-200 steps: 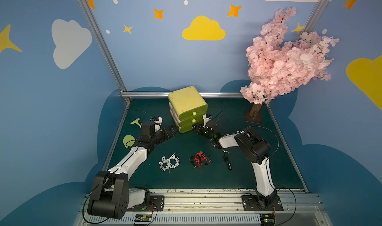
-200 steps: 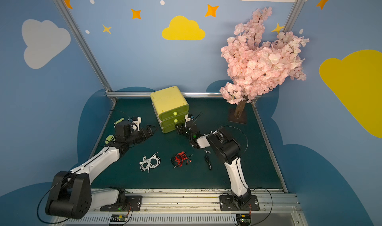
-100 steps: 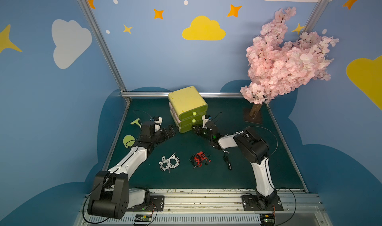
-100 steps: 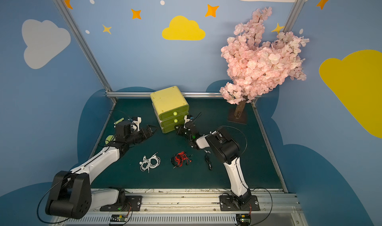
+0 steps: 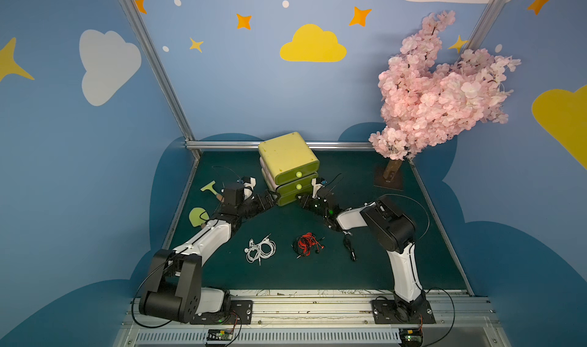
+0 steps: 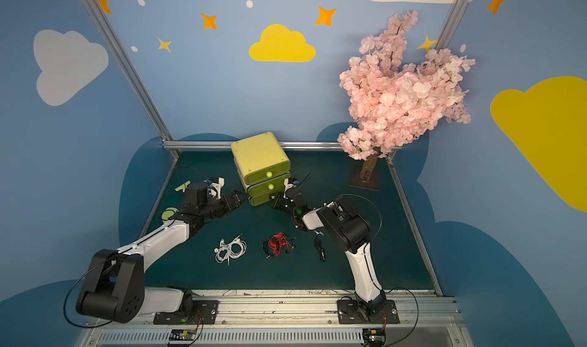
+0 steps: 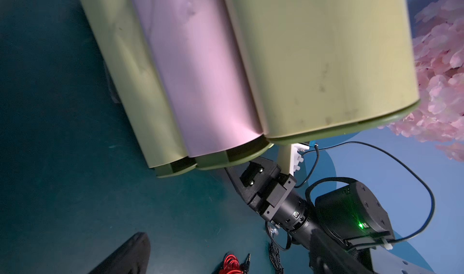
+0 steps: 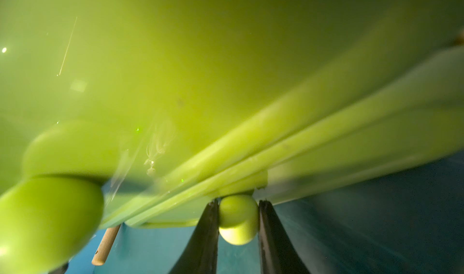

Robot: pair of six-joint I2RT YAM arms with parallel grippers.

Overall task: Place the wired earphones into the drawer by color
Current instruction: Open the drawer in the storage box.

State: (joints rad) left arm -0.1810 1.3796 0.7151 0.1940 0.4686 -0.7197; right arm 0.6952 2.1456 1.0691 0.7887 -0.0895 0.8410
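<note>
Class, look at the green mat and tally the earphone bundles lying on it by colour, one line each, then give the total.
White earphones: 1
Red-and-black earphones: 1
Black earphones: 1
Total: 3, all lying on the mat, none in the drawer unit yet.

Blue walls [image 5: 260, 91] painted with clouds and stars; silver frame posts [image 5: 152, 59] at corners. Dark green mat [image 5: 317, 275] underfoot; pink blossom tree [image 6: 403, 88] set far right.
</note>
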